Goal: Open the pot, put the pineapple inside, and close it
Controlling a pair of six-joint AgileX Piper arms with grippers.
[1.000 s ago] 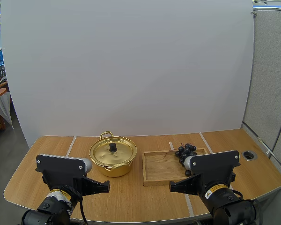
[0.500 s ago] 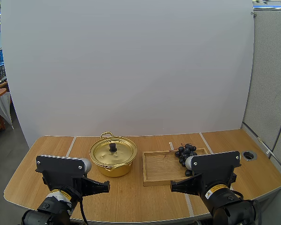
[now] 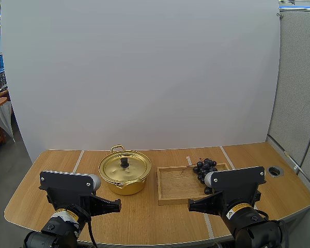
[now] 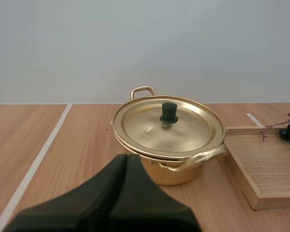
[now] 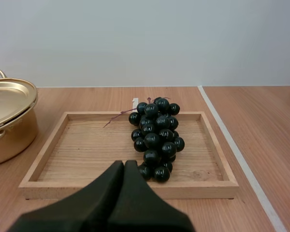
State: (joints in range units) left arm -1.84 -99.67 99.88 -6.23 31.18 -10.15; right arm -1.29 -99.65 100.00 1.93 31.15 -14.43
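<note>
A gold pot [image 3: 124, 173] [image 4: 166, 140] stands on the table with its lid [image 4: 168, 125] on, a black knob [image 4: 168, 112] at the lid's middle. To its right lies a wooden tray [image 3: 182, 186] [image 5: 87, 154] holding a bunch of dark grapes [image 3: 204, 168] [image 5: 155, 137]. No pineapple is visible. My left gripper [image 3: 117, 205] [image 4: 125, 162] is shut, its fingers one dark wedge just short of the pot's near side. My right gripper [image 3: 189, 207] [image 5: 124, 166] is shut too, at the tray's near edge in front of the grapes.
A round grommet hole [image 3: 274, 170] sits in the table at the far right. Pale seams [image 3: 78, 160] run front to back across the wooden tabletop. Bare wood lies left of the pot and right of the tray.
My right arm has not moved. The pot, tray, grapes and left arm have stayed put.
</note>
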